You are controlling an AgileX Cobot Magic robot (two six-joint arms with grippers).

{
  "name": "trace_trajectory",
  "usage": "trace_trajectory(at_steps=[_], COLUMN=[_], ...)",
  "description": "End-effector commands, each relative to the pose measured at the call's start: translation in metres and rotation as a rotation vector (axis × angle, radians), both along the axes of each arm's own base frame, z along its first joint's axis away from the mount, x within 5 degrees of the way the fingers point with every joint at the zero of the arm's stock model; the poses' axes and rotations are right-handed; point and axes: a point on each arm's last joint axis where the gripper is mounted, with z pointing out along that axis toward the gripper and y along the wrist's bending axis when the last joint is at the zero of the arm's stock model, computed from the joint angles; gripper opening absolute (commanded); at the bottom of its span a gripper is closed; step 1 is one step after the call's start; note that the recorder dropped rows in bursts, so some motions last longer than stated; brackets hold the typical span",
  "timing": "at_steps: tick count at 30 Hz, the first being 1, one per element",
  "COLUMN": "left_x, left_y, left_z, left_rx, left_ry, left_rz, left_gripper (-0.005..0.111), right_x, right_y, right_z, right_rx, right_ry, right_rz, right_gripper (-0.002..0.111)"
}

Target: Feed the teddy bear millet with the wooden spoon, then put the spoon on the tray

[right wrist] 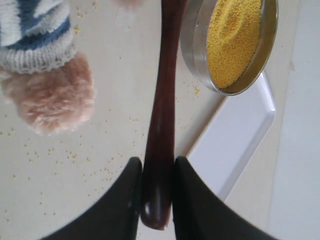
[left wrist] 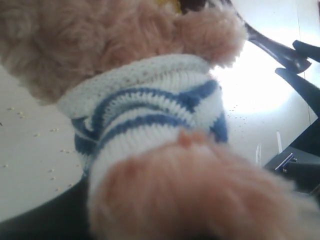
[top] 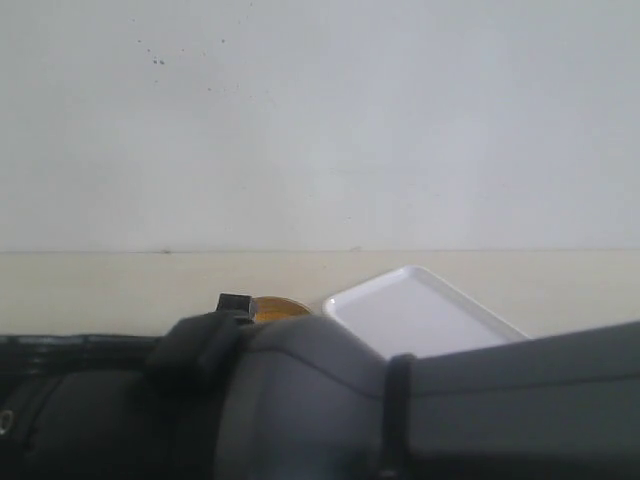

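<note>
Dark reddish-brown wood sits clamped between the two black fingers of my right hand [right wrist: 157,162]. I am grasping the small wooden spoon [right wrist: 162,90] at the very end of its thin handle, one finger pressed on each side. The handle runs straight out ahead of the hand. Its oval bowl is cut off at the frame edge, so I cannot tell what it carries.

On one side of the handle, apart from it, are a furry paw and a knitted cuff of the fluffy light-brown teddy bear [right wrist: 45,75] in its navy-and-white striped shirt. On the other side, near the handle, stands the small round steel bowl [right wrist: 192,50], heaped with fine bright yellow millet [right wrist: 235,35]. The flat white rectangular tray [right wrist: 240,135] lies just beside that bowl; I cannot tell whether they touch. Stray grains dot the cream table [right wrist: 110,75] around the spoon and the paw.

From the exterior camera, one dark grey arm [top: 320,400] lies low and nearly level across the 6 o'clock edge. It is blurred by nearness, and I cannot tell which arm it is. Beyond it the tray shows at about 5 o'clock from the middle, with a sliver of millet at the tray's 9 o'clock.

My left wrist camera is filled by the bear's shirt and fur, pressed close. I cannot tell whether my left hand is clenched or released.
</note>
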Motion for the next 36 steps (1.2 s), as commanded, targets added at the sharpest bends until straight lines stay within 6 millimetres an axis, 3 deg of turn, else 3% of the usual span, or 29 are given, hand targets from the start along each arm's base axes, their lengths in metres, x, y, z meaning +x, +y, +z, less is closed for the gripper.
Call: trace_trajectory(at_steps=[1, 13, 36], left_x=[0.000, 0.000, 0.000], left_y=[-0.001, -0.001, -0.001], left_z=[0.001, 0.001, 0.001], left_rx=[-0.026, -0.026, -0.026], left_ry=[-0.001, -0.001, -0.001], left_rz=[0.004, 0.004, 0.004], left_gripper=[0.004, 0.004, 0.004], right_x=[0.001, -0.002, -0.005], right_y=[0.000, -0.006, 0.001], right_z=[0.000, -0.020, -0.018], right_rx=[0.010, -0.057, -0.036], right_ry=[-0.022, -0.047, -0.146], right_rz=[-0.012, -0.010, 0.009], right_gripper=[0.000, 0.000, 0.000])
